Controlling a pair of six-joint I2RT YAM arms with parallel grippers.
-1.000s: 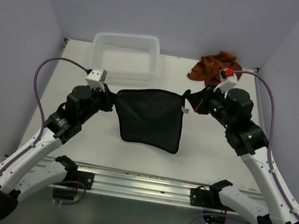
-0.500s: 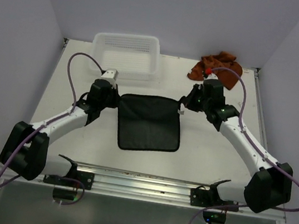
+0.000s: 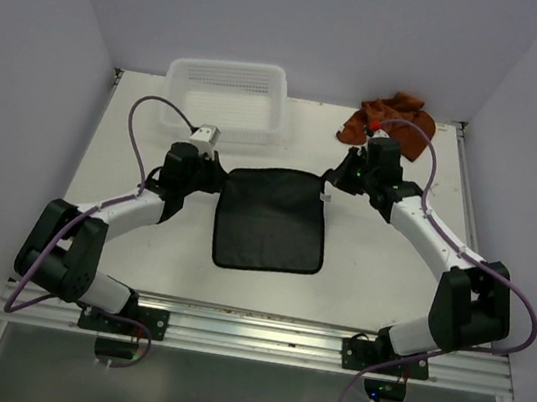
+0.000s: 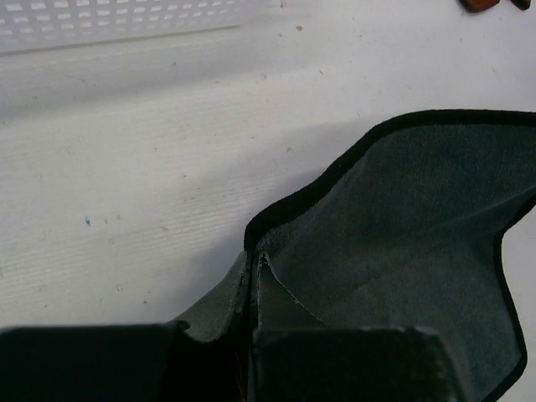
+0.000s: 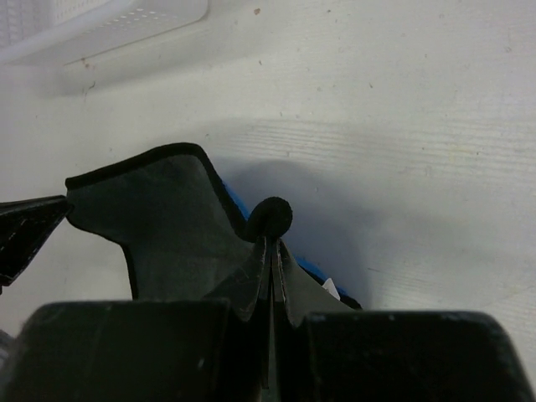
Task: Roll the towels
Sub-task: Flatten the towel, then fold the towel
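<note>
- Top view: a white table stands inside plain pale lavender walls at the left, right and far sides, and a metal rail runs along the near edge.
- A white mesh basket sits at the far edge, left of the middle.
- The rust towel lies crumpled in the far right corner, free of both arms.
- The dark towel is spread in the middle of the table as a rough square that looks almost black, its far edge held up off the table.
- The left gripper is clamped on its far left corner and the right gripper on its far right corner, both low over the table.
- Left wrist view: the table is faintly ribbed and speckled, with the basket wall along the top.
- The left gripper is pinched tight on a corner of the dark towel. From there the towel spreads to the right, grey and matte with a black hem.
- A scrap of the rust towel shows at the top right.
- Right wrist view: the table is bare and white, with the basket at the top left.
- The right gripper is closed on a bunched corner of the dark towel, with a small loop standing above the jaws.
- A bright blue edge peeks out along the fold, and a white label shows beside it.
</note>
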